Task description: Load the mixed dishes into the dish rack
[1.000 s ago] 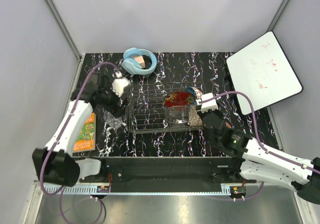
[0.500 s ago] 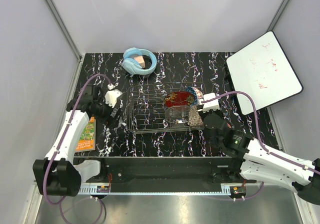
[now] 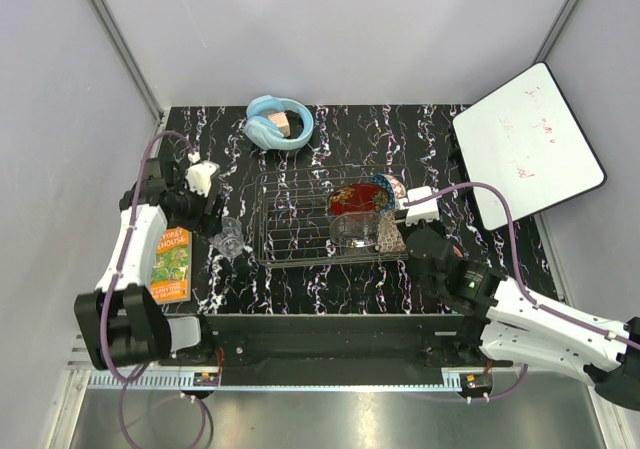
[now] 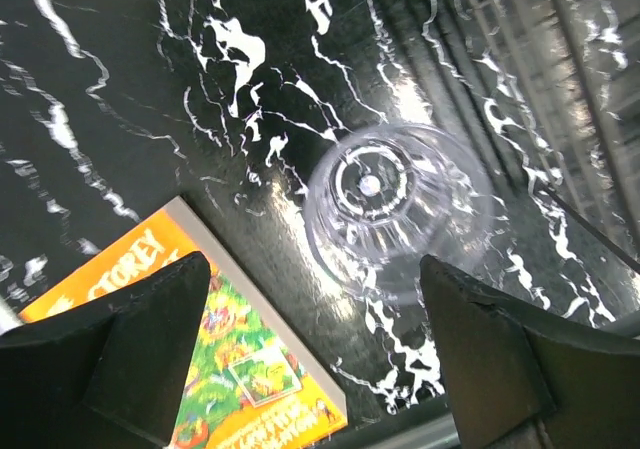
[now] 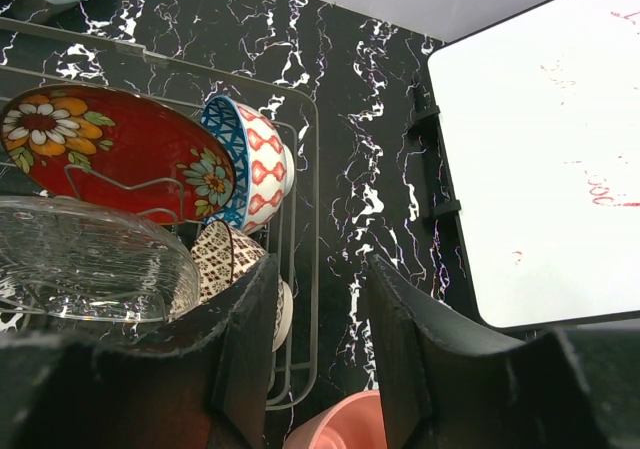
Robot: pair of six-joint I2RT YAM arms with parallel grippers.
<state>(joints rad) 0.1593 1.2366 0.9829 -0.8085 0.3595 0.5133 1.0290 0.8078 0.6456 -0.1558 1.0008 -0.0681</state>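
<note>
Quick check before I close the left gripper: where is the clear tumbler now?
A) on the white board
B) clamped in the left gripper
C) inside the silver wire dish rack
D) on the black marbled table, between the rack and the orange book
D: the clear tumbler sits on the black marbled table, between the silver wire dish rack and the orange book. The left gripper is open above it.

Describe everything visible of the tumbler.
The tumbler is clear and ribbed, glass by its look, seen end-on with a round base showing through. It stands empty on the black marbled table, outside the rack, between it and an orange book. The open left gripper hangs above, not gripping it.
</note>
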